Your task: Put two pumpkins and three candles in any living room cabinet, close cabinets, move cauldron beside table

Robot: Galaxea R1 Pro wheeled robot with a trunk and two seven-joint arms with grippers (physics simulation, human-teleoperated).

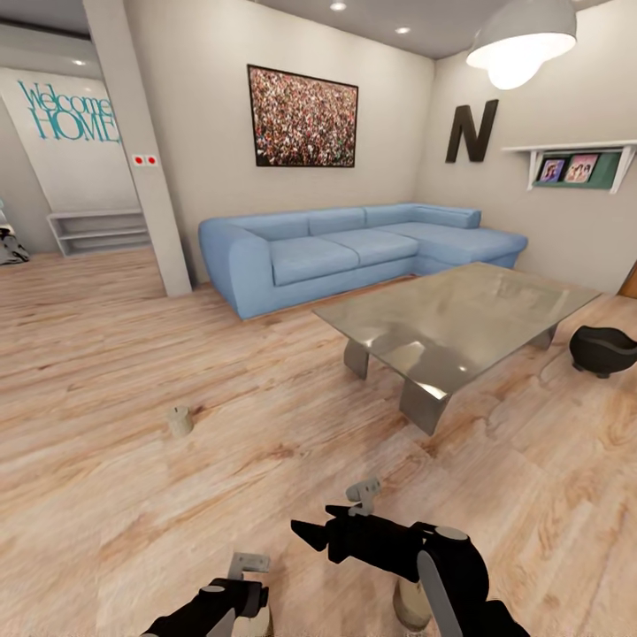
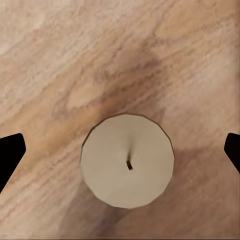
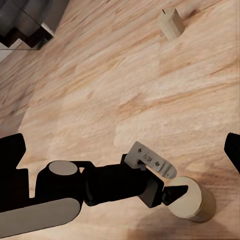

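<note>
My left gripper [image 2: 120, 150] points straight down with its fingers open on either side of a pale candle [image 2: 128, 167] that stands upright on the wood floor. The right wrist view shows that candle [image 3: 192, 199] at the left arm's fingertips. A second candle [image 1: 180, 420] [image 3: 171, 23] stands on the floor further off to the left. A third candle [image 1: 411, 606] peeks out beneath my right arm. My right gripper [image 1: 311, 533] [image 3: 120, 150] hovers open and empty above the floor. The black cauldron [image 1: 602, 349] sits on the floor beside the glass table [image 1: 460, 318]. The pumpkins and cabinet are out of view.
A blue corner sofa [image 1: 354, 248] lines the far wall behind the table. A pillar [image 1: 141, 150] stands at the left, with low white shelves [image 1: 97, 230] beyond it. Open wood floor [image 1: 133, 495] spreads around the candles.
</note>
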